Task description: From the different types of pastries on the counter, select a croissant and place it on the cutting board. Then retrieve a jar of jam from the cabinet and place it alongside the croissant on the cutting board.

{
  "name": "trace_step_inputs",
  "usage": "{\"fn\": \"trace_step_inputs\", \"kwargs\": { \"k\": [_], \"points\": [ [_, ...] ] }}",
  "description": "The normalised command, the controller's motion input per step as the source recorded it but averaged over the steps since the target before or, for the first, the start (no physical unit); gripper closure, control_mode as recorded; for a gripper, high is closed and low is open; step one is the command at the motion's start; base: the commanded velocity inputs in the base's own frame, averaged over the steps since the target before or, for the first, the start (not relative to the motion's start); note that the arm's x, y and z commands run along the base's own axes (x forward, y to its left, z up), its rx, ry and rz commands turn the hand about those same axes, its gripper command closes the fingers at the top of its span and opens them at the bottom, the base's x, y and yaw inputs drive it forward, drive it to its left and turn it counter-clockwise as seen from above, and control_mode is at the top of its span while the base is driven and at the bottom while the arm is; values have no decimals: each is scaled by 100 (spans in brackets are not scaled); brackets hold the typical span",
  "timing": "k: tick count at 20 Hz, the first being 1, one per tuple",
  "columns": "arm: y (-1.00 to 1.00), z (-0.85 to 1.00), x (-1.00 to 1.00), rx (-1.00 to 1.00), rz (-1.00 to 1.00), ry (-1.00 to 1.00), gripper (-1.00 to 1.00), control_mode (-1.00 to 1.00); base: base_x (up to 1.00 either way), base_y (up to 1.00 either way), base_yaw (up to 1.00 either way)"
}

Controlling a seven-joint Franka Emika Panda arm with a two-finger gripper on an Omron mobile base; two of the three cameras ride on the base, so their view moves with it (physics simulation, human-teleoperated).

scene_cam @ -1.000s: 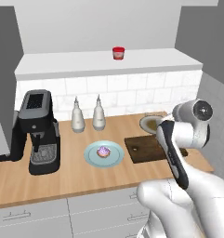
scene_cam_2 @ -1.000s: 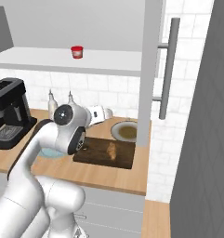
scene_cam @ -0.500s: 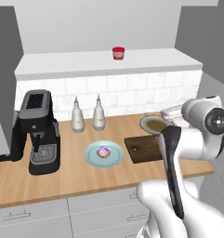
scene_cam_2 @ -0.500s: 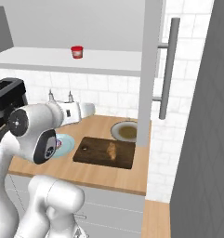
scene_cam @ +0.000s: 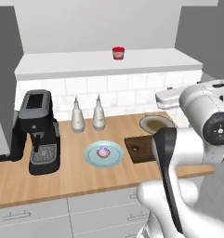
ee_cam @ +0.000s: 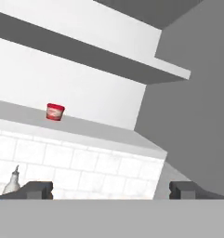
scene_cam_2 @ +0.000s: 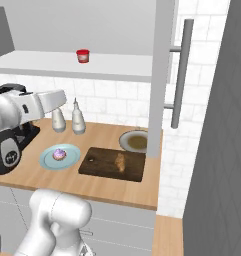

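Arm swung up off cutting board (scene_cam_2: 112, 164) — croissant (scene_cam_2: 120, 161) left there; gripper (ee_cam: 111, 189) spread, empty, facing jar of jam (ee_cam: 55, 112).

cutting board (scene_cam: 140, 148) right end behind arm, jar of jam (ee_cam: 55, 112) label unreadable

White square tiles (scene_cam: 132, 88) are lining the wall behind the worktop, with a plain pale grey wall (scene_cam: 95, 28) rising above them. Grey drawer fronts with slim bar handles (scene_cam: 29, 218) are running along below. A tall grey panel (scene_cam_2: 212, 125) is standing at the right side, with a long vertical metal bar handle (scene_cam_2: 179, 75) mounted on it. Soft, even light is falling over everything, casting only faint shadows. A strip of light-brown floor (scene_cam_2: 167, 240) is showing at the foot of the grey panel.
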Motion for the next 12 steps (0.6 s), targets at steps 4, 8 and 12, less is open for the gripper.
{"fn": "trace_step_inputs", "kwargs": {
  "k": [4,8,12],
  "points": [
    [37,100,-7,-1,13,-29,-100,-100,0,0,0],
    [21,58,-13,-2,5,-23,-100,-100,0,0,0],
    [0,19,0,3,12,26,-100,-100,0,0,0]
  ]
}}
